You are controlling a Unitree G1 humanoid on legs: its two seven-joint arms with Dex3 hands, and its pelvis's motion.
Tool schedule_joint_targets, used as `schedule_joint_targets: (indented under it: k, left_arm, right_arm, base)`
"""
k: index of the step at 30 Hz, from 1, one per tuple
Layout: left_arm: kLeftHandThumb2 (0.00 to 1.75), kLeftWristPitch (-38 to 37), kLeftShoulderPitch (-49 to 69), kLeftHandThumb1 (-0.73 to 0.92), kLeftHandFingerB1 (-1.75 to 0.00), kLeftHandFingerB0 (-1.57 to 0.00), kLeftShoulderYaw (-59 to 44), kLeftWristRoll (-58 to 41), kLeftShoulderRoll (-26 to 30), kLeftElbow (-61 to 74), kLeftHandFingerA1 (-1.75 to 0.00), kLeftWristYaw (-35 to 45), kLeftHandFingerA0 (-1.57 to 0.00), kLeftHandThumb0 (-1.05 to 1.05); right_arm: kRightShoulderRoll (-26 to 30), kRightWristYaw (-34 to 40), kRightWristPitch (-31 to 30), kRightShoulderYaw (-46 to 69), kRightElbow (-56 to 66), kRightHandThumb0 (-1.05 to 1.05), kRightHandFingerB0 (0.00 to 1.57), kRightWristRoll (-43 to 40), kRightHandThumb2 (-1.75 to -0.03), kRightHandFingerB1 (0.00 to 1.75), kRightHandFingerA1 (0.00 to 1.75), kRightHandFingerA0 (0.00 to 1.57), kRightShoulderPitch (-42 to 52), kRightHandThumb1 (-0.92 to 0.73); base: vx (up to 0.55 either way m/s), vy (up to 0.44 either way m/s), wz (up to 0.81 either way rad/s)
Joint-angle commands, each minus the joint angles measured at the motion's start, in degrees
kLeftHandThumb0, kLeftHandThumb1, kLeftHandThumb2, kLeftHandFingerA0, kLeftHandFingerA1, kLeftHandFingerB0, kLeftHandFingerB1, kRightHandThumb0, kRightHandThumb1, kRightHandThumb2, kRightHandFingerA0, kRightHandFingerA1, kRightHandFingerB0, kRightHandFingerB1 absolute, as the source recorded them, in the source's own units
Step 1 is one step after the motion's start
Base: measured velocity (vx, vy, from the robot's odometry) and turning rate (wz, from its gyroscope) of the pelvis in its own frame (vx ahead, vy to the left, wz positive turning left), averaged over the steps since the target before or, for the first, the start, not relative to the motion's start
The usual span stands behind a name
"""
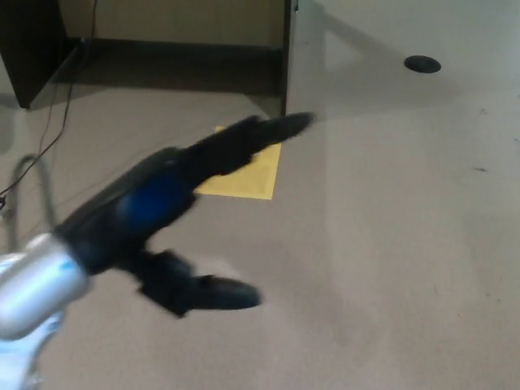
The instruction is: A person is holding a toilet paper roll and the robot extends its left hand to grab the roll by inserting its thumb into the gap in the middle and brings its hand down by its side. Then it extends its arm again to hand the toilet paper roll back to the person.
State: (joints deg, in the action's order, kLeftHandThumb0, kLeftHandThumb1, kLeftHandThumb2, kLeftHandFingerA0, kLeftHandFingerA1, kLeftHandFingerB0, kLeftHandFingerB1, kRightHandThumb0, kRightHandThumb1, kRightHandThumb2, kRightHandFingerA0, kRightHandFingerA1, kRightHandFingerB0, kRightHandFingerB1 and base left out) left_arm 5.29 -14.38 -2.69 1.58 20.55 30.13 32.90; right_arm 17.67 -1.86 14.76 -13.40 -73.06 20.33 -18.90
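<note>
My left hand point(175, 207) reaches in from the lower left, blurred by motion. It is open: the two fingers point(260, 134) point up and right, the thumb point(215, 294) sticks out lower down, and nothing is between them. The silver forearm point(28, 284) shows at the left edge. No toilet paper roll and no person appear in the head view. My right hand does not show.
A yellow sheet point(248, 175) lies on the beige carpet behind my hand. A dark desk frame point(162, 61) and a grey panel point(305, 57) stand at the back. Cables point(49, 138) trail on the left; a black floor disc point(422, 63) sits far right.
</note>
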Motion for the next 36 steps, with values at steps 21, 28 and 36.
schedule_joint_targets:
  k: [21, 28, 36]
  left_arm:
    - [0.63, -34.14, 32.6, 0.42, -0.37, -0.26, -6.21, 16.57, 0.0, -69.91, -0.41, -38.3, -0.32, -0.45]
    - [0.61, -32.82, 31.21, 0.43, -0.36, -0.29, -7.19, 10.77, -1.71, -74.38, -0.41, -34.22, -0.32, -0.38]
    - [0.61, -34.75, 27.84, 0.4, -0.37, -0.29, -7.22, 8.53, -1.55, -79.18, -0.43, -34.56, -0.35, -0.39]
  right_arm:
    - [0.61, 2.12, -0.04, -0.72, -0.48, -0.38, 0.53, 0.76, -0.6, 0.42, 0.61, 0.75, 6.32, -0.67]
    - [0.84, 2.67, 0.37, -0.86, -0.33, -0.39, 0.52, 0.89, -0.61, 0.42, 0.62, 0.75, 7.65, -0.68]
    - [0.85, 2.56, 0.01, -0.94, -0.34, -0.38, 0.53, 0.62, -0.61, 0.42, 0.57, 0.73, 6.57, -0.68]
  base:
    - [0.0, 0.0, 0.0]
    - [0.0, 0.0, 0.0]
    - [0.0, 0.0, 0.0]
